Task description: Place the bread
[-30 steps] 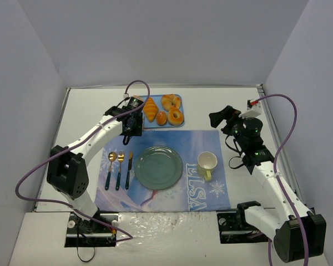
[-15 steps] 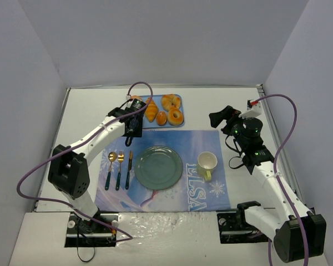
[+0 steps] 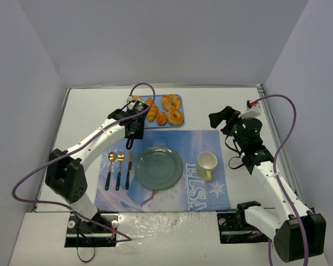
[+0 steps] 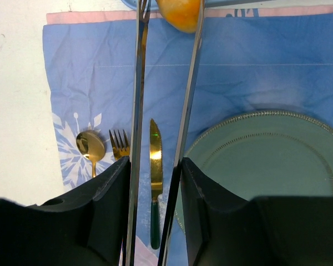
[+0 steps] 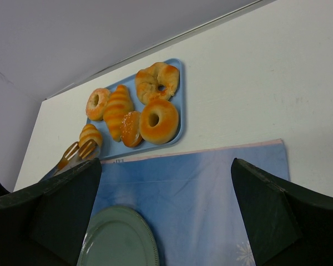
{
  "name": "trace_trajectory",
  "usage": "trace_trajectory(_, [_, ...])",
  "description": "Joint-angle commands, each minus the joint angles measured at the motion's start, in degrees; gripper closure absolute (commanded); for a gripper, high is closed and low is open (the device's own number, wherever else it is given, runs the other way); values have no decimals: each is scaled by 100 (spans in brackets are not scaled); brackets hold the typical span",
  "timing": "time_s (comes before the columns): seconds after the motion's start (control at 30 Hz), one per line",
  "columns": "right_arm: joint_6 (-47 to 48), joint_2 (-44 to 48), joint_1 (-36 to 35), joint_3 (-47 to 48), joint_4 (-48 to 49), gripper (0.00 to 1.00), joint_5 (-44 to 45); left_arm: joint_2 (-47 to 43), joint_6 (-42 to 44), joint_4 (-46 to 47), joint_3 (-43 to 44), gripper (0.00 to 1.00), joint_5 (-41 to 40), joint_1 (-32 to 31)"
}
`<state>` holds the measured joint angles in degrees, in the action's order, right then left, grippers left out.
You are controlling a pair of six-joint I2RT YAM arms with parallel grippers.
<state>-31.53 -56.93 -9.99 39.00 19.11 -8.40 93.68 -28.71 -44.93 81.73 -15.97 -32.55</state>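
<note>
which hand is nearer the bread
Left. The left hand holds tongs around the bread at the tray corner; the right hand hangs apart, right of the tray.

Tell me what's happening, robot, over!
Left tool shut on tongs. Right tool open, holding nothing. Bread between tong tips at tray edge. Plate path clear.

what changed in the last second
The left gripper moved a little right and slightly back over the near-left part of the tray, now covering part of the big croissant. Its tong tips flank the bread, but a firm hold isn't clear. The right gripper, plate, cup and cutlery stayed put.
</note>
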Motion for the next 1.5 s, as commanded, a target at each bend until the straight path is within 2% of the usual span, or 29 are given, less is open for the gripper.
trace_trajectory(0.0, [-29, -45, -55, 37, 548, 0, -39, -744, 48, -263, 361, 100, -234, -100])
trace_trajectory(0.27, [-27, -113, -73, 77, 566, 0, -21, -1392, 227, -739, 190, 100, 226, -302])
trace_trajectory(0.7, [-28, -371, -152, 196, 664, 0, 15, -2373, 154, -1185, -648, 100, 1193, -1123])
trace_trajectory(1.07, [-2, -452, -197, 238, 681, 0, 76, -2707, -336, -1065, -1413, 100, 1145, -2120])
trace_trajectory(1.47, [-44, -545, -257, 127, 785, 0, 118, -2719, -781, -1242, -1793, 100, 978, -2596])
